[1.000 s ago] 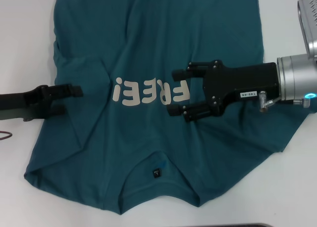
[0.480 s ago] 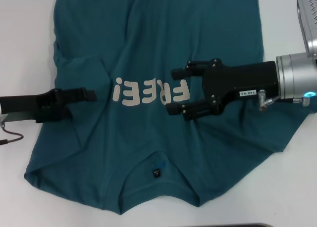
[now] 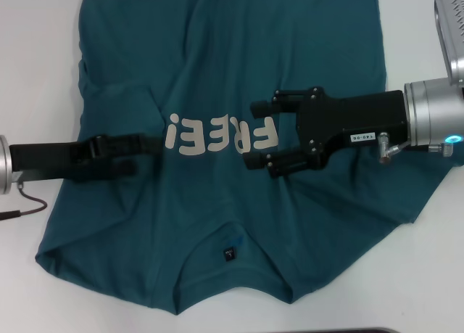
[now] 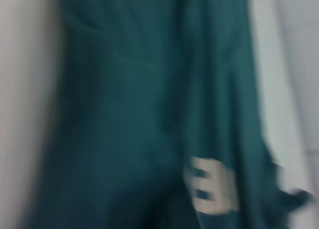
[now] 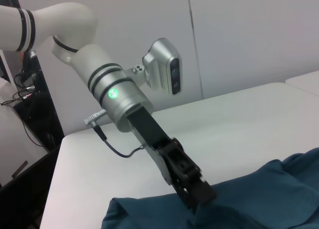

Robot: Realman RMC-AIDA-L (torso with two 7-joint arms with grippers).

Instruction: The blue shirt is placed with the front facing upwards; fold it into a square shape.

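Note:
The blue shirt [image 3: 217, 64] lies spread on the white table [image 3: 36, 72], its off-white lettering [image 3: 221, 136] face up and its collar with the black neck tag [image 3: 229, 254] nearest me. My left gripper [image 3: 140, 153] reaches in from the left, low over the shirt's chest, open, fingertips just short of the lettering. Over the other end of the lettering, my right gripper [image 3: 254, 133] hovers open. The right wrist view shows the left gripper [image 5: 198, 194] down at the shirt [image 5: 259, 199]. Shirt fabric [image 4: 124, 114] and lettering [image 4: 212, 191] fill the left wrist view.
The shirt's sleeves lie rumpled at the left [image 3: 94, 93] and right [image 3: 406, 195] sides. A thin cable [image 3: 22, 202] trails from the left wrist over the bare table. A dark strip [image 3: 348, 331] shows at the near table edge.
My left gripper has slid rightward across the shirt, from the sleeve area to the edge of the lettering. The right gripper has stayed put.

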